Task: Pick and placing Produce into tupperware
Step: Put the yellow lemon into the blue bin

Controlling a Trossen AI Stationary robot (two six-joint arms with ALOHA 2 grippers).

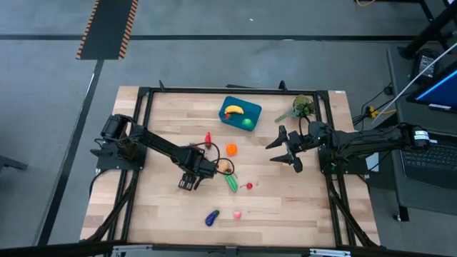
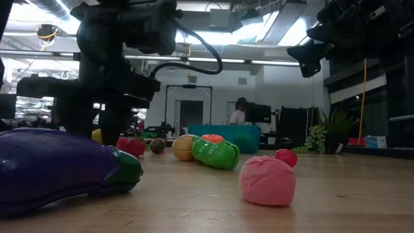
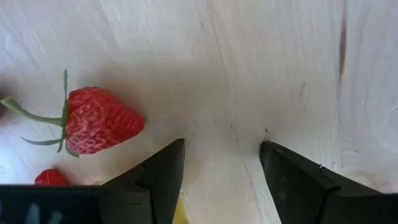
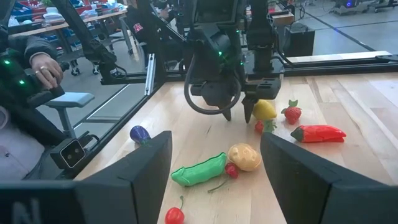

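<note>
My left gripper (image 3: 221,146) points down, open, low over bare wood near the table's middle (image 1: 202,168). A strawberry (image 3: 99,121) lies just outside one finger, and a yellow lemon (image 4: 265,109) sits close behind the fingers. Scattered around are a red pepper (image 1: 208,137), an orange piece (image 1: 231,149), a tan potato (image 1: 224,165), a green pea pod (image 1: 231,181), a cherry (image 1: 249,185), a purple eggplant (image 1: 212,218) and a pink piece (image 1: 237,213). The teal tupperware (image 1: 230,103) at the far middle holds a banana and a green piece. My right gripper (image 1: 285,151) hovers open at the right.
A leafy green plant sprig (image 1: 300,107) lies at the table's far right corner. A black frame (image 1: 235,91) runs along the table's edges. Bare wood lies along the near edge and between the right gripper and the produce. A person's hand (image 4: 46,70) shows beyond the table's near side.
</note>
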